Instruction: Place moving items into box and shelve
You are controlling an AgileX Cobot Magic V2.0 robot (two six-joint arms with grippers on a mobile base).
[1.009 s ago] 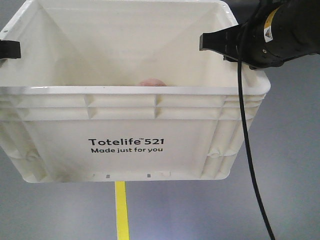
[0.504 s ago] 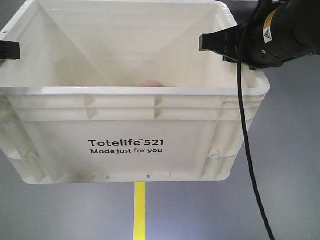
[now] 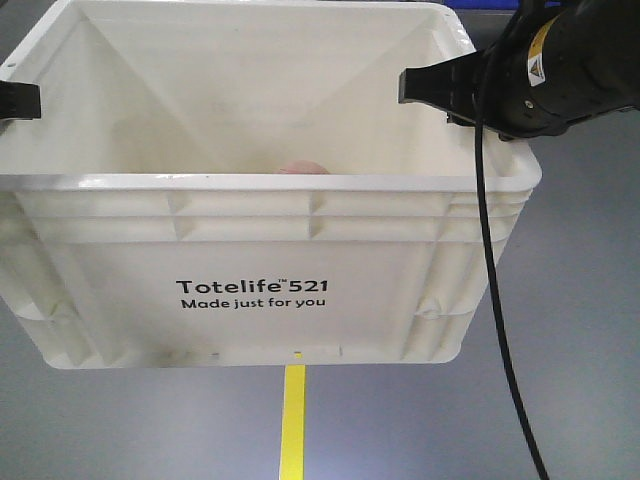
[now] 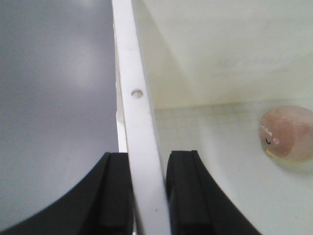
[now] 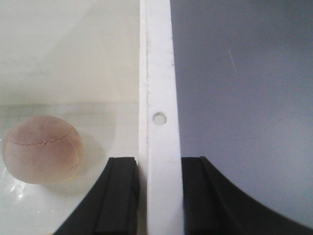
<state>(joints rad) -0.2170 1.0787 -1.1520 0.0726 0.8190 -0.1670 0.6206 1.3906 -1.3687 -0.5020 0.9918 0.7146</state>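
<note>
Grips the big white box (image 3: 250, 290) by its rim on both sides, with the left gripper (image 4: 146, 169) pinched tight on the left edge and the right gripper (image 5: 159, 171) pinched tight on the right edge, one black finger inside the wall and one outside. Has a pale pink ball (image 5: 41, 149) lying on the bottom inside, apart from both grippers. Hangs over gray floor (image 3: 580, 350) with a yellow line (image 3: 293, 420).
</note>
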